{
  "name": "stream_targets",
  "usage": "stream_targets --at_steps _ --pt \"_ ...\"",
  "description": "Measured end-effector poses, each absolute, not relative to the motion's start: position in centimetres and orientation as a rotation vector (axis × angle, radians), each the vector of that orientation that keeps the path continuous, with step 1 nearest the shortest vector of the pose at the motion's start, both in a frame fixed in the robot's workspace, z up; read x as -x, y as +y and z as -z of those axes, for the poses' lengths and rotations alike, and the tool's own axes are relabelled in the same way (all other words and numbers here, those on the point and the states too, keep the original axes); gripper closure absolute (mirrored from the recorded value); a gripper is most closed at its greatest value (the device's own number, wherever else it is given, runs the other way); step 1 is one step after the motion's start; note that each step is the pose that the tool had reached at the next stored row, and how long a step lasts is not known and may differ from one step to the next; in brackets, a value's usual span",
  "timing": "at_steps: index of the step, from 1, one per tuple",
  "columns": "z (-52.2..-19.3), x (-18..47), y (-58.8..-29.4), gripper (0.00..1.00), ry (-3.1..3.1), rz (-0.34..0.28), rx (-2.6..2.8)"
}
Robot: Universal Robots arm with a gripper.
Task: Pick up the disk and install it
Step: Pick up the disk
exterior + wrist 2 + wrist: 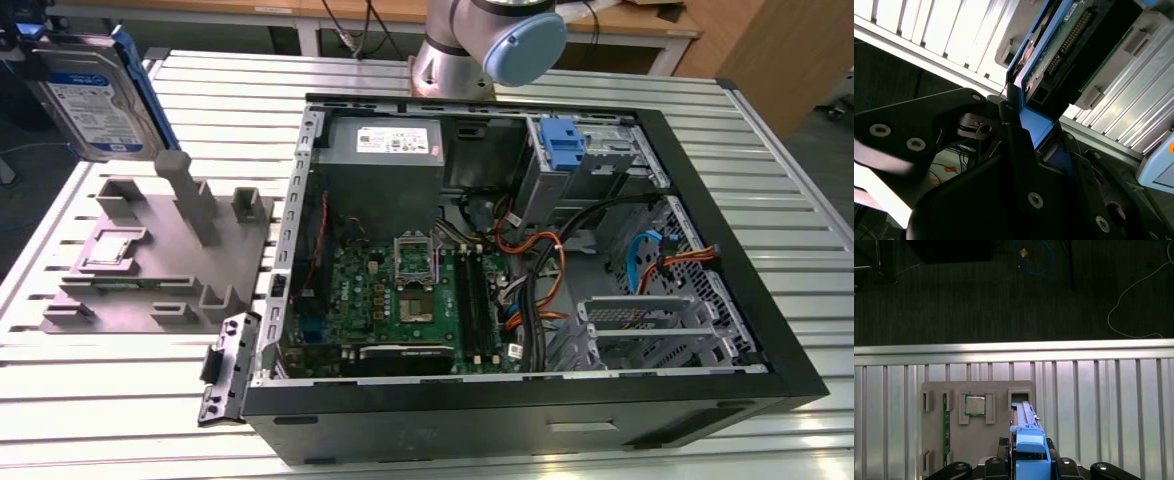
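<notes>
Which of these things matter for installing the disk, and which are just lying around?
Job: the disk, held aloft in the gripper; the open computer case.
Lying about: grey fixture; processor chip and memory stick sitting in it.
</notes>
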State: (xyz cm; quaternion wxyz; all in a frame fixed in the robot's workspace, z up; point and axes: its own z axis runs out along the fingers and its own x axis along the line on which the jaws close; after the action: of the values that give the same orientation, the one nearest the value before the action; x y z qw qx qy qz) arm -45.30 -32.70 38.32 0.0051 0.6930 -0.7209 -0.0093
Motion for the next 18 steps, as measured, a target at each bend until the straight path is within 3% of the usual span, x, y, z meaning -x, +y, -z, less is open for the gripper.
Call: stream_targets --at_steps 18 --pt "-38.82 45.30 -32.69 0.64 -2.258 0.029 -2.170"
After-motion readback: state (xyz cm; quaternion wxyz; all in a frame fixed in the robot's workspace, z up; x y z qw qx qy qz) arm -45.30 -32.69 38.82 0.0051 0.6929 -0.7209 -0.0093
